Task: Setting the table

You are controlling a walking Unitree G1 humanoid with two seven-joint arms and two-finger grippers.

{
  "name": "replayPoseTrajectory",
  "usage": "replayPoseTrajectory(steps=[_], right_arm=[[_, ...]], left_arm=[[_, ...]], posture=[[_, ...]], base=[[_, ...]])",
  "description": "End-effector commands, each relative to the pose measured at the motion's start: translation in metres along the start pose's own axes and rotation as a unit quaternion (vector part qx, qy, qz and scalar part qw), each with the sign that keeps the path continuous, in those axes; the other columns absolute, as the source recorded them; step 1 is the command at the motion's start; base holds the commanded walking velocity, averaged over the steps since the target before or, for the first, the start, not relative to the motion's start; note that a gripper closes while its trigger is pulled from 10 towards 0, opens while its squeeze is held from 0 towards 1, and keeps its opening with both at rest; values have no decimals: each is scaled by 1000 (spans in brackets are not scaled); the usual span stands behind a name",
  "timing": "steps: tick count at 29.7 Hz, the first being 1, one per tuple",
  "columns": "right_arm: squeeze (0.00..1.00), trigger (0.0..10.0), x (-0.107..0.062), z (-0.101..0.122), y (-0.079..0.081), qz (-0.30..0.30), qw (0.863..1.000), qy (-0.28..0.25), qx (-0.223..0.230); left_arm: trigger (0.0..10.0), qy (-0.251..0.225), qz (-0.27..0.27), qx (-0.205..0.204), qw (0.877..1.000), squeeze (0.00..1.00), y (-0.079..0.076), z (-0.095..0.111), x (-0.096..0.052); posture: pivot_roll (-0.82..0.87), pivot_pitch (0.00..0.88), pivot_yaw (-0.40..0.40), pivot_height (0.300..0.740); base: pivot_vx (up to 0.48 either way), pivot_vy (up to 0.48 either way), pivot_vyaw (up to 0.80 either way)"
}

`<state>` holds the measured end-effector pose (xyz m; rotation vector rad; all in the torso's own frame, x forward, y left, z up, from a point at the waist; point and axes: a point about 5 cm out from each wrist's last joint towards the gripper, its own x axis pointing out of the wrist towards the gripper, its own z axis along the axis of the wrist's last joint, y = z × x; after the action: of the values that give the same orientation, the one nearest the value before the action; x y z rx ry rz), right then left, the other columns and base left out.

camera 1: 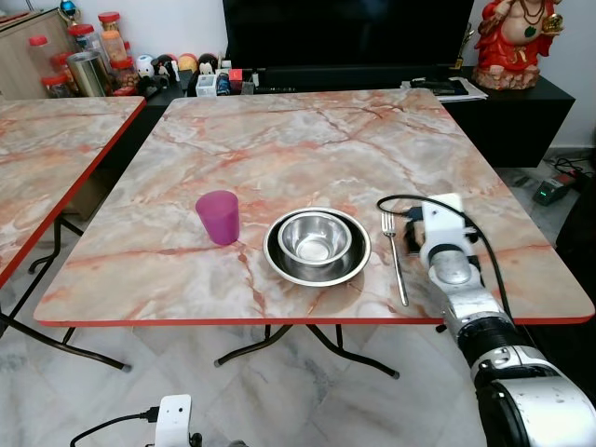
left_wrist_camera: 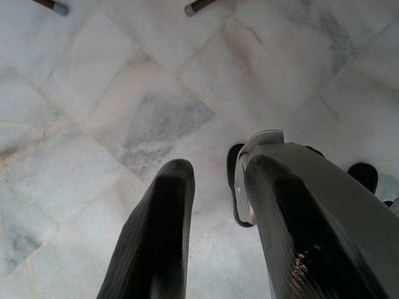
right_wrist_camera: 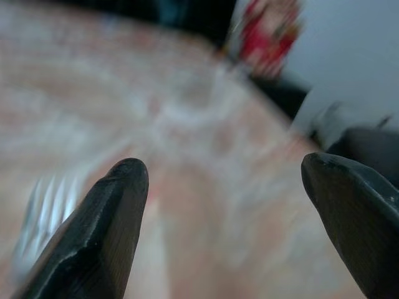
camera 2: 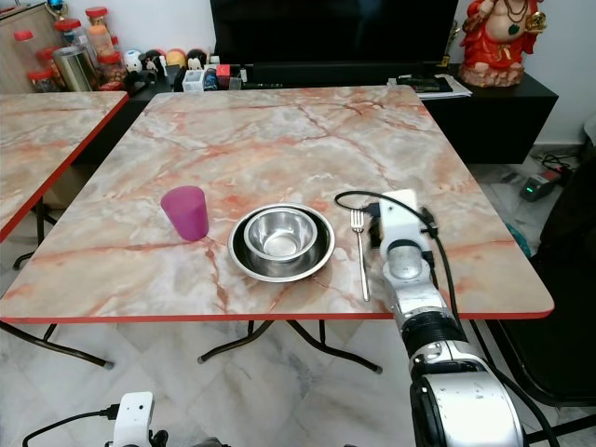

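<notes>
On the marble table (camera 1: 279,140), near its front edge, a purple cup (camera 1: 218,216) stands upright to the left of a steel bowl (camera 1: 316,237), which sits in a steel plate (camera 1: 346,265). A fork (camera 1: 395,253) lies right of the plate, tines pointing away. My right arm (camera 1: 456,279) is moving over the table's front right part, just right of the fork. In the right wrist view my right gripper (right_wrist_camera: 224,168) is open wide and empty, with the blurred fork (right_wrist_camera: 43,212) beside one finger. My left gripper (left_wrist_camera: 218,165) hangs open over the floor.
A second marble table (camera 1: 47,158) stands close on the left. Behind the table is a low black cabinet (camera 1: 503,102) with a TV (camera 1: 345,33), jars (camera 1: 93,56) and a red statue (camera 1: 517,42). Folding legs (camera 1: 270,345) cross under the table on the marble floor.
</notes>
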<state>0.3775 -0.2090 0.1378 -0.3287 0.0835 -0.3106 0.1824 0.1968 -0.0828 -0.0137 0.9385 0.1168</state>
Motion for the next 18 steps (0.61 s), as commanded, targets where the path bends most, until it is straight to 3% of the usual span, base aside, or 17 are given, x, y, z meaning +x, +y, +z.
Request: replayPoseTrajectory(steps=[1, 2, 8, 14, 18], right_arm=[[0, 10000, -1, 17, -3, -9, 998, -58, 34], [0, 10000, -4, 27, 1, 6, 993, -102, 56], [0, 10000, -25, 48, 23, 63, 969, -206, 120], [0, 10000, -42, 50, 45, 90, 958, -221, 157], [0, 10000, -46, 51, 50, 100, 953, -229, 169]], left_arm=[[10000, -2, 4, -4, 1000, 0, 2, 2, 0], [10000, -6, 5, -4, 1000, 0, 3, 3, 0], [10000, -29, 21, -1, 999, 0, 7, 9, 0], [10000, -29, 23, -7, 999, 0, 9, 10, 0], [10000, -29, 25, -9, 999, 0, 10, 9, 0]], posture=[[-50, 0, 27, 693], [-53, 0, 31, 693], [-57, 0, 37, 693], [-63, 0, 43, 693], [-62, 0, 38, 693]], base=[[0, 0, 0], [0, 0, 0], [0, 0, 0], [0, 0, 0], [0, 71, 0]])
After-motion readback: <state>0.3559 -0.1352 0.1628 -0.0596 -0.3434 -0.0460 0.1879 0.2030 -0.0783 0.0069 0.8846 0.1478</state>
